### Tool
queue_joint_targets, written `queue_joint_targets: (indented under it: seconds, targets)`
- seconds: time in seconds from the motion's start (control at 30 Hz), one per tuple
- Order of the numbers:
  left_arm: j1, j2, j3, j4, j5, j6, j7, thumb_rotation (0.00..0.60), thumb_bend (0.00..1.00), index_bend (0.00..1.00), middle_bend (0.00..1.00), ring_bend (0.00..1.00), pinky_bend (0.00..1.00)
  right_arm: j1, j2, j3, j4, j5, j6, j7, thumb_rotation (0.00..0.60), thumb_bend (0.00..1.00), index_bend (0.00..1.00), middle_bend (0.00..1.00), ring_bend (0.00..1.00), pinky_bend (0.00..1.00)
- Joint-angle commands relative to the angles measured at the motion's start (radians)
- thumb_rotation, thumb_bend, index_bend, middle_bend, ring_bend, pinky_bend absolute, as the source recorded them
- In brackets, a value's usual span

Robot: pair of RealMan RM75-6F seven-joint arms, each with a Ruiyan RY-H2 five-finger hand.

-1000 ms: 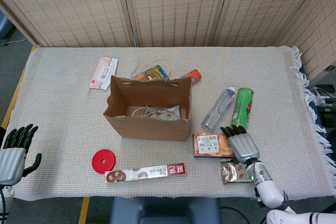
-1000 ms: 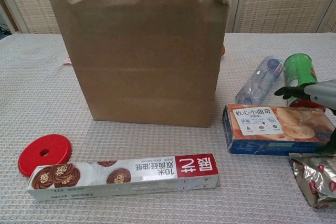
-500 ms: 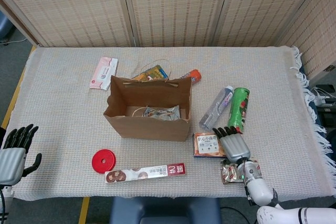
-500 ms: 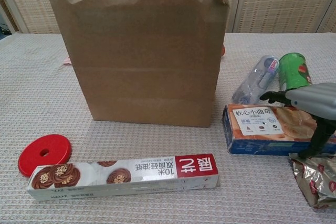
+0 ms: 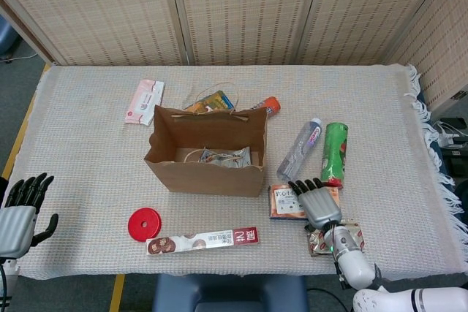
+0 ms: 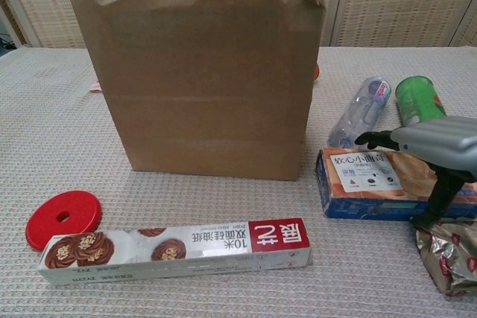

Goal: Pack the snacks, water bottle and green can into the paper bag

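Matt paper bag [image 6: 201,72] — rough woven tablecloth [image 5: 88,158] — glossy foil packet [image 6: 447,255].

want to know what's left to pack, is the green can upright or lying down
Lying down. The green can rests on its side on the table, beside the water bottle, still outside the bag.

A staged test room: woven folding screens [image 5: 241,12] behind a cloth-covered table [image 5: 88,158].

I see even, soft overhead light, faint shadows, no glare; both views sharp, the chest view slightly bowed at the edges.
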Motion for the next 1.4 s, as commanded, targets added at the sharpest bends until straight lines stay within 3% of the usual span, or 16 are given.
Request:
queue_joint_targets:
  seconds: [0.03,0.33,0.43,0.5,0.6,0.7,0.93,1.17,1.4]
  targets:
    - [0.0,0.0,0.0,0.0,0.0,0.0,0.0,0.6,0.45,0.03,0.0,0.0,0.0,0.008,-0.01,-0.002,0.011,0.016,0.001,-0.008,0.6,0.0,0.0,0.1,0.08,0.1]
    - [-0.001,0.0,-0.001,-0.001,-0.001,-0.001,0.0,0.6,0.45,0.03,0.0,0.0,0.0,0.035,-0.051,0.006,0.051,0.068,-0.001,-0.022,0.6,0.0,0.0,0.1,0.08,0.1]
    - [-0.001,0.0,-0.001,-0.001,-0.002,-0.001,-0.001,0.6,0.44,0.03,0.0,0.0,0.0,0.044,-0.071,0.009,0.066,0.075,0.004,-0.026,0.6,0.01,0.03,0.13,0.12,0.17]
    - [-0.001,0.0,-0.001,0.0,-0.002,-0.001,-0.002,0.6,0.44,0.03,0.0,0.0,0.0,0.043,-0.08,0.007,0.075,0.055,0.011,-0.02,0.6,0.09,0.15,0.24,0.26,0.33]
    - [-0.001,0.0,0.0,0.001,-0.001,-0.002,-0.005,0.6,0.45,0.03,0.0,0.0,0.0,0.029,-0.085,0.004,0.086,-0.01,0.024,0.024,0.6,0.25,0.42,0.44,0.49,0.6]
    - [-0.001,0.001,0.0,0.001,-0.001,-0.002,-0.006,0.6,0.45,0.03,0.0,0.0,0.0,0.009,-0.07,0.005,0.082,-0.084,0.04,0.086,0.6,0.33,0.59,0.55,0.61,0.69]
    - [0.0,-0.001,0.001,0.003,0.0,0.0,-0.002,0.6,0.45,0.03,0.0,0.0,0.0,-0.031,0.029,0.031,0.014,-0.191,0.067,0.222,0.6,0.35,0.62,0.58,0.63,0.7]
    - [0.001,-0.003,0.0,0.001,-0.002,0.002,0.005,0.6,0.44,0.03,0.0,0.0,0.0,-0.065,0.177,0.093,-0.094,-0.264,0.096,0.363,0.6,0.35,0.61,0.58,0.63,0.7]
    - [0.001,-0.003,0.0,0.0,-0.002,0.002,0.006,0.6,0.44,0.03,0.0,0.0,0.0,-0.076,0.303,0.222,-0.184,-0.29,0.162,0.473,0.6,0.35,0.61,0.58,0.63,0.7]
